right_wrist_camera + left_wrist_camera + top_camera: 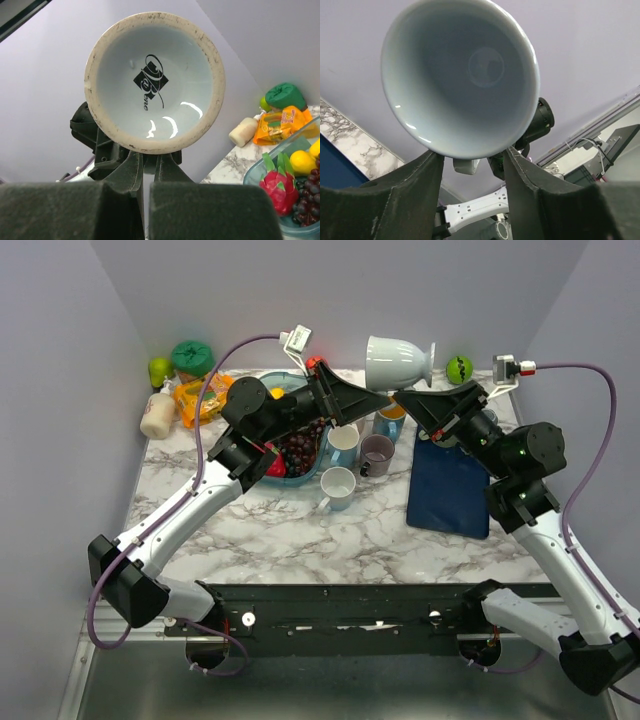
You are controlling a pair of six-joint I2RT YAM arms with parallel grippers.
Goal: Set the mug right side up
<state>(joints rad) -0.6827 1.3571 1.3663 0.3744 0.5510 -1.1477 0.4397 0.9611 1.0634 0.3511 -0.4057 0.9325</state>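
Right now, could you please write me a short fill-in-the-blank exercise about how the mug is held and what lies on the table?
1. The gripper pinching the handle of the white mug belongs to the ___ arm.
2. The mug's open mouth faces the ___ wrist camera.
3. The mat lying on the marble table is dark ___.

Missing words: right; left; blue.
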